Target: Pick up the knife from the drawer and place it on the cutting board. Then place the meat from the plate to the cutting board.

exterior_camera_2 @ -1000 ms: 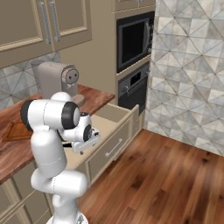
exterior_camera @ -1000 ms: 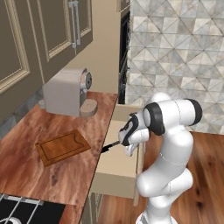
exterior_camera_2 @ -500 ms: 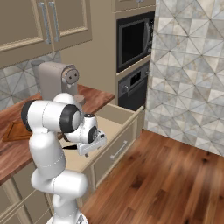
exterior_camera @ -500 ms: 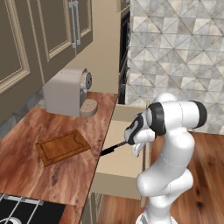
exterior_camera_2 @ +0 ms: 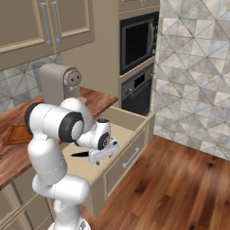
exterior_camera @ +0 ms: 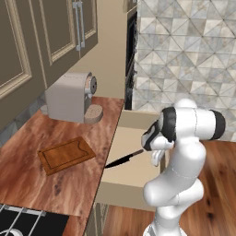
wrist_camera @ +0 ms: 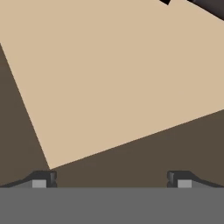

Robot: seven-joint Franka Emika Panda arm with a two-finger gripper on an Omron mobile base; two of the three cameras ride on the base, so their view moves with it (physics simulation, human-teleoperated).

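Status: nothing of the task is complete, as I read it. The slim kitchen knife with a pointed black blade and dark handle lies inside the wide, shallow, beige wooden drawer, which stands pulled open beside the wooden countertop. The small, flat, reddish-brown wooden cutting board sits bare on that countertop, well apart from the knife. So both placements are left: knife first, then the meat. I cannot find the plate or the meat in these views, so I can say nothing of them yet.

Gripper: the two-finger gripper hangs over the drawer interior with its fingers spread wide and nothing between them. In the hand view the two dark fingertips frame only the pale tan drawer floor and a darker wall; a black piece of the knife shows at the top right corner, away from the fingers. In the left base view the hand is just beside the handle end of the knife; whether it touches I cannot tell.

Containers: the drawer holds the knife, lying at an angle with the blade tip towards the countertop side; I see nothing else on its floor. In the right base view the knife shows as a dark sliver beside the hand, inside the drawer.

Judgement: the step in hand is the approach to the knife; the hand needs to centre over the handle before closing.

Other: a beige coffee machine stands behind the board.
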